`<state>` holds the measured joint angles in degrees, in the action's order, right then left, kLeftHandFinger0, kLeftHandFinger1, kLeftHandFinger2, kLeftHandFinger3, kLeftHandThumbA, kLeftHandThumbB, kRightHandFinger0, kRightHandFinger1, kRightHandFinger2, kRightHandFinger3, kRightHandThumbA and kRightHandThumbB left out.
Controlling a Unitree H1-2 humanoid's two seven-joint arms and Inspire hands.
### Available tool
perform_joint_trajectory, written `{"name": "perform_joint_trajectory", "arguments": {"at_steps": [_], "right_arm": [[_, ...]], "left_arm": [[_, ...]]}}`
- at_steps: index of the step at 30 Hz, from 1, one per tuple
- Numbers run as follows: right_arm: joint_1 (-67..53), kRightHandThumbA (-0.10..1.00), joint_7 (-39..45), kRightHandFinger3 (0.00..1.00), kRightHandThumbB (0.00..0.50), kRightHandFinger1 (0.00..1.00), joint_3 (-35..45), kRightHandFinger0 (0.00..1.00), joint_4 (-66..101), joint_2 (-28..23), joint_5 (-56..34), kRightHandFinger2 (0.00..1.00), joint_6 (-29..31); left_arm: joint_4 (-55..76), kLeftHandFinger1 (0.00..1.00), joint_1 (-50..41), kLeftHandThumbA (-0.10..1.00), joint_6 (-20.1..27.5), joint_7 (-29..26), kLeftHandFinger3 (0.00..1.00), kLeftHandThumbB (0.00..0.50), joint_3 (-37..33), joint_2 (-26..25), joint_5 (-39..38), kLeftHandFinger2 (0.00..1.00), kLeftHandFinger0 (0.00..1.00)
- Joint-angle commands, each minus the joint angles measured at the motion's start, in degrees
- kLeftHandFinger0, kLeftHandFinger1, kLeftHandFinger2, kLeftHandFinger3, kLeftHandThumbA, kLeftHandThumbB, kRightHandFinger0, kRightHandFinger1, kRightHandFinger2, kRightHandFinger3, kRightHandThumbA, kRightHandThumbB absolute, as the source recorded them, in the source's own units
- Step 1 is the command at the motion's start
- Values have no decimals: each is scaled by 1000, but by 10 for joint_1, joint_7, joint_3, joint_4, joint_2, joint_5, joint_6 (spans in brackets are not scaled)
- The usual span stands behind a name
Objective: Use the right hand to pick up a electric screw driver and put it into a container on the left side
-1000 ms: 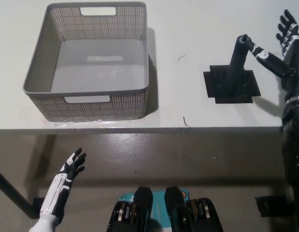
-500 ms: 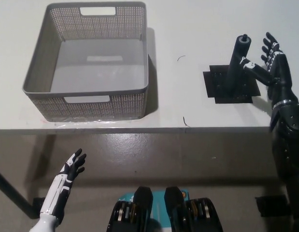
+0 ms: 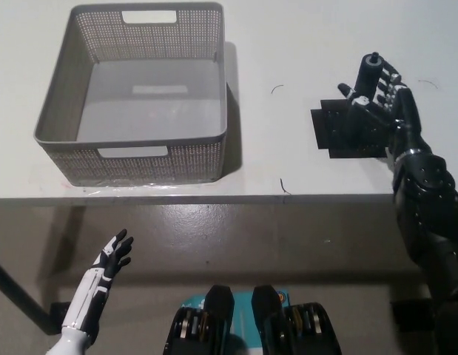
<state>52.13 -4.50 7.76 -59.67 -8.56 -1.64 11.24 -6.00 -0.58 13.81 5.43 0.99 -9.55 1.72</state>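
R hand [image 3: 380,100] was brought in from tbl's right edge onto electric screwdriver [image 3: 370,74]; fingers were wrapped round shaft, grip judged closed. Driver stood upright on black mat [image 3: 339,133], container [image 3: 132,151] well to left. L hand [image 3: 114,255] was held open below tbl.

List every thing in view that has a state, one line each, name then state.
Electric screwdriver: upright on its black base plate.
Grey basket: upright, nothing inside.
Right robot hand: fingers wrapped around the screwdriver.
Left robot hand: open, resting below the table edge.
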Motion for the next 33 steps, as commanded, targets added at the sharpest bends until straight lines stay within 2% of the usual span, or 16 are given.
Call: {"name": "perform_joint_trajectory", "arguments": {"at_steps": [1, 5, 7, 8, 9, 10, 11, 12, 13, 14, 16, 18, 20, 24, 33], "right_arm": [[61, 1000, -9, 1000, 488, 1000, -6, 1000, -26, 1, 1, 1000, 39], [90, 1000, -9, 1000, 499, 1000, -10, 1000, -74, 6, 2, 1000, 42], [106, 979, -9, 1000, 488, 1000, -10, 1000, -102, 8, 0, 1000, 46], [113, 945, -11, 1000, 498, 1000, -12, 1000, -119, 8, 1, 1000, 50], [119, 873, -17, 1000, 500, 1000, -12, 1000, -131, 8, 2, 1000, 54], [131, 718, -32, 1000, 500, 1000, -5, 1000, -151, 9, -4, 1000, 60], [145, 532, -88, 1000, 490, 917, -8, 927, -166, 11, 7, 1000, 43], [156, 215, -123, 798, 374, 476, -7, 392, -177, 11, 10, 586, 28], [164, 149, -141, 719, 399, 464, -3, 295, -184, 11, 7, 628, 18], [171, -90, -163, 249, 256, 121, -7, 13, -195, 8, 11, 383, 16], [173, -100, -168, 355, 169, 87, -9, 0, -200, 7, 11, 467, 20], [172, -100, -172, 487, 160, 141, -12, 0, -202, 7, 13, 575, 28], [172, -100, -175, 580, 173, 180, -12, 0, -203, 9, 13, 608, 29], [164, -100, -185, 591, 150, 178, -19, 0, -201, 12, 19, 609, 41], [173, -100, -191, 610, 140, 204, -4, 0, -194, 14, 0, 633, 59]], "left_arm": [[12, 1000, 7, 1000, 9, 5, 1000, 152, -2, -9, 1, 1000, 1000], [10, 1000, 9, 1000, 12, 6, 1000, 143, -2, -11, 2, 1000, 1000], [9, 1000, 11, 1000, 13, 6, 1000, 142, -3, -12, 3, 1000, 1000], [10, 1000, 10, 1000, 13, 8, 1000, 142, -4, -12, 2, 1000, 1000], [10, 1000, 10, 1000, 12, 9, 1000, 145, -4, -11, 1, 1000, 1000], [9, 1000, 10, 1000, 12, 9, 1000, 146, -5, -11, 2, 1000, 1000], [7, 1000, 11, 1000, 15, 9, 1000, 154, -5, -10, 2, 1000, 1000], [6, 1000, 12, 1000, 16, 8, 1000, 155, -6, -9, 2, 1000, 1000], [7, 1000, 12, 1000, 15, 9, 1000, 156, -6, -9, 2, 1000, 1000], [8, 1000, 12, 1000, 15, 9, 1000, 157, -7, -10, 2, 1000, 1000], [7, 1000, 14, 1000, 17, 9, 1000, 159, -7, -11, 3, 1000, 1000], [8, 1000, 15, 1000, 17, 9, 1000, 162, -6, -13, 4, 1000, 1000], [10, 1000, 14, 1000, 15, 8, 1000, 162, -5, -13, 4, 1000, 1000], [6, 1000, 12, 1000, 18, 10, 1000, 162, -6, -14, 2, 1000, 1000], [6, 1000, 12, 1000, 11, 7, 1000, 143, -4, -11, 2, 1000, 1000]]}}
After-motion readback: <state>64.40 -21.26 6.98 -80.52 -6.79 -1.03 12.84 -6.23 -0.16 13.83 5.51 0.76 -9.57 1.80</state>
